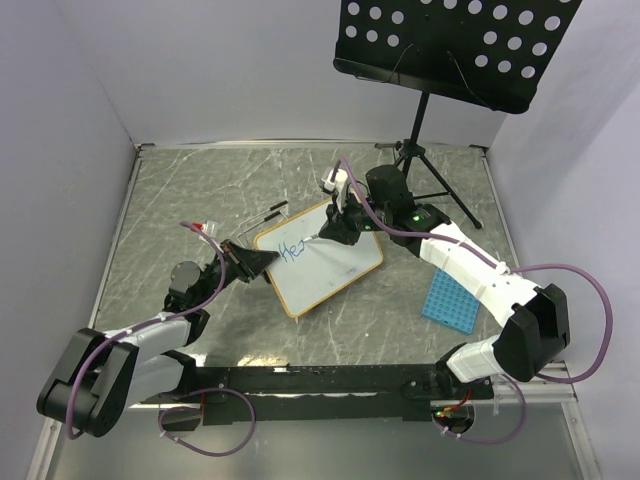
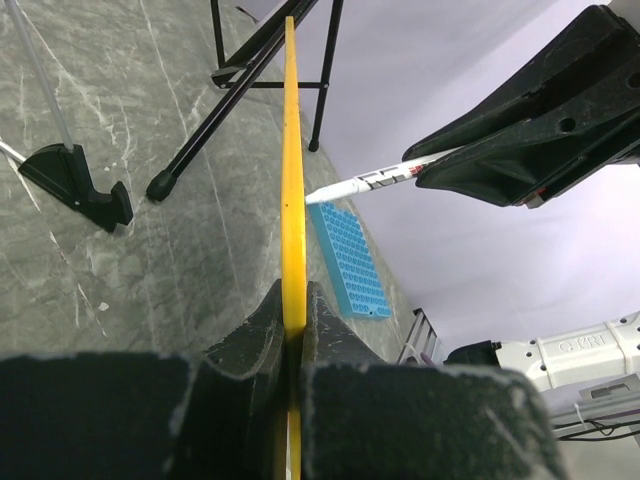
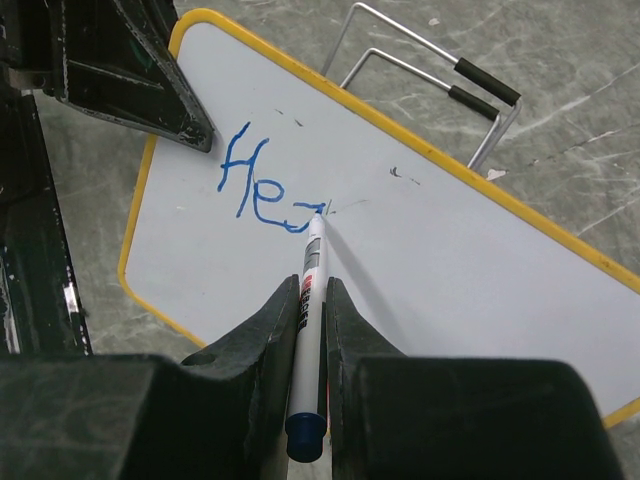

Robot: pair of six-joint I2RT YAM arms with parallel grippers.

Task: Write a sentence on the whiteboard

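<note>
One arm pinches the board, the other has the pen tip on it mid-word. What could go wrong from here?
1. The left gripper clamps the whiteboard only by its thin frame edge; pen pressure might pivot it, skewing the blue lettering.
2. The right gripper grips the slim marker from two sides only, so it may tilt or slide under load.

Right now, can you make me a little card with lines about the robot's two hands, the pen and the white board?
Board: small glossy whiteboard with a thin yellow-orange frame
Left gripper: shut on the whiteboard's edge
Right gripper: shut on a thin white marker pen with a blue end
Pen tip: on the whiteboard, at the end of the writing
Writing: blue handwritten letters, "He" and a started stroke
Sentence: not finished
Nearby: blue square grid tray beside the right arm; black perforated music stand at the back
</note>
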